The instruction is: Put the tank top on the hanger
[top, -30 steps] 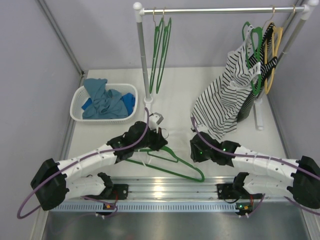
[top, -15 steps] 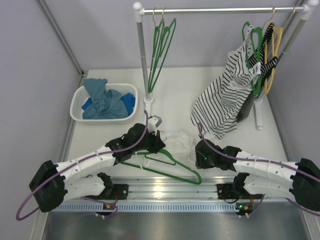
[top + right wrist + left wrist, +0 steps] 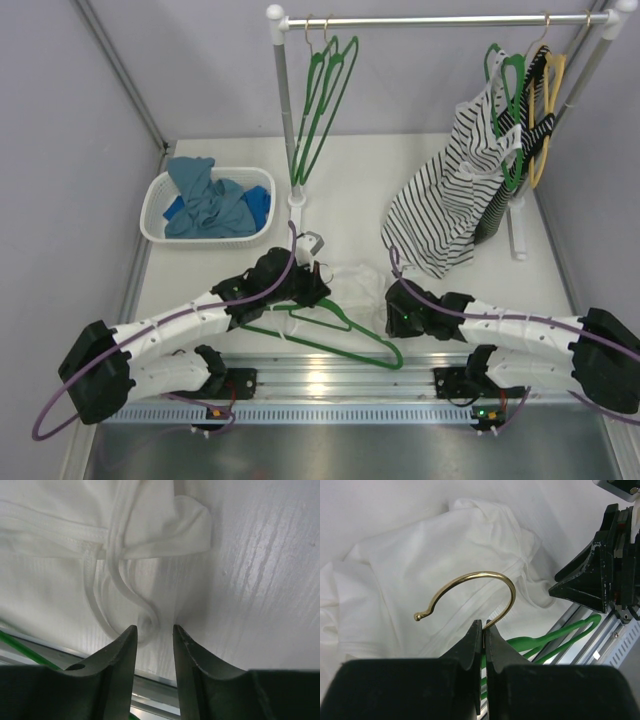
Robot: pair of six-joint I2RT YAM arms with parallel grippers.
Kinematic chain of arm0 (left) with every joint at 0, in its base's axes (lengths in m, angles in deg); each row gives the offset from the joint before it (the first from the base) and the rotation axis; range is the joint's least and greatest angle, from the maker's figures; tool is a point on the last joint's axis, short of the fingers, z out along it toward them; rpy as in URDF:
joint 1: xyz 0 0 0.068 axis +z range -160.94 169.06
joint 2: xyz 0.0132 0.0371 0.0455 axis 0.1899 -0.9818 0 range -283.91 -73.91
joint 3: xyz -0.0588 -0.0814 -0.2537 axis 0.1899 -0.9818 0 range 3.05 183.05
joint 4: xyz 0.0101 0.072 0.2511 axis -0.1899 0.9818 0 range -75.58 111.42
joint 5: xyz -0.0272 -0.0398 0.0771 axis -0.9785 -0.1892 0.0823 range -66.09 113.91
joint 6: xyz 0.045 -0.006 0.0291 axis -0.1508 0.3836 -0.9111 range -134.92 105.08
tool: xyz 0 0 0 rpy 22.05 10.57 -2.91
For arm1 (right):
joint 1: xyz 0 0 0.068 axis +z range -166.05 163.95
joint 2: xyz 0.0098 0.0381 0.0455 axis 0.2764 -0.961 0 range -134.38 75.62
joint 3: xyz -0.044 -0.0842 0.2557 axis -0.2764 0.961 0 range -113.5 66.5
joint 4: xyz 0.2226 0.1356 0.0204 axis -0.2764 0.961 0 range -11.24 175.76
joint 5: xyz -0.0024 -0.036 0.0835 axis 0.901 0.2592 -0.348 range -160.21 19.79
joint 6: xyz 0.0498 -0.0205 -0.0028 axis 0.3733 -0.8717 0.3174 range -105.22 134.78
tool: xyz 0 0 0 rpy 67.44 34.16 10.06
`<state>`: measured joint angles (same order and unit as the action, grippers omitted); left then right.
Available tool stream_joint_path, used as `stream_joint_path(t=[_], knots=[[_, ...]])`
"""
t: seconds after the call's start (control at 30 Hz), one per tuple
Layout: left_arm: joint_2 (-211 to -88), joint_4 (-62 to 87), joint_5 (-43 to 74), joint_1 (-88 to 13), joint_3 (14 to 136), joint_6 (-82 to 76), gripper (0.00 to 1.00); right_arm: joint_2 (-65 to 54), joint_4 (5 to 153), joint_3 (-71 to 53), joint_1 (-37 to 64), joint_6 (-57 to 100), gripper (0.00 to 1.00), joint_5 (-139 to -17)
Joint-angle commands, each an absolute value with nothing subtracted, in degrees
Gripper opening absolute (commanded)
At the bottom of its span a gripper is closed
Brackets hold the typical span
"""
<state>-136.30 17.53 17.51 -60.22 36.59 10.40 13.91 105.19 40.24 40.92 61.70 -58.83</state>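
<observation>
The white tank top [image 3: 358, 283] lies crumpled on the table between my two grippers; it also shows in the left wrist view [image 3: 420, 565] and the right wrist view [image 3: 60, 555]. My left gripper [image 3: 318, 285] [image 3: 484, 625] is shut on the base of the brass hook [image 3: 470, 577] of a green hanger [image 3: 330, 340], which is held up off the table near the front edge. My right gripper [image 3: 390, 303] [image 3: 153, 628] is narrowly open, tips down on the table, straddling a loop of the top's strap [image 3: 147, 620].
A white basket [image 3: 160, 190] with blue garments sits at the back left. A rack [image 3: 285, 110] carries green hangers [image 3: 320, 100], a striped top [image 3: 450, 200] and a yellow hanger [image 3: 550, 110]. An aluminium rail [image 3: 330, 375] runs along the near edge.
My right gripper moved down to the tank top's right edge and now sits over its strap. The tank top stayed in view. The hanger shifted slightly left. The hanging green hangers swung.
</observation>
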Motion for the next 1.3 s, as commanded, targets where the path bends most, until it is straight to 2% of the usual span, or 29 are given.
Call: stream_joint_path(t=[0.0, 0.1, 0.13, 0.27, 0.5, 0.73, 1.27], knots=[[-136.31, 15.47, 18.02, -60.51, 36.71, 9.78, 0.00, 12.17, 102.58, 41.36, 42.05, 63.38, 0.34, -59.22], [-136.13, 15.56, 19.33, -60.51, 36.62, 9.95, 0.00, 12.16, 102.49, 41.63, 42.05, 63.65, 0.24, -58.61], [-135.70, 15.56, 19.86, -60.51, 36.62, 10.04, 0.00, 12.34, 103.10, 41.54, 42.05, 63.82, 0.16, -58.17], [-134.29, 15.21, 23.20, -60.51, 36.97, 11.18, 0.00, 14.09, 105.56, 41.19, 42.05, 65.14, 0.00, -54.66], [-131.30, 14.86, 28.47, -60.51, 38.11, 12.85, 0.00, 19.72, 112.59, 38.38, 41.96, 65.76, 0.00, -48.42], [-129.37, 14.86, 34.27, -60.51, 38.20, 13.90, 0.00, 23.06, 114.09, 38.55, 41.96, 66.11, 0.00, -47.54], [-134.46, 14.86, 40.78, -60.51, 38.99, 16.19, 0.00, 25.87, 116.20, 35.57, 42.05, 64.70, 0.00, -47.09]])
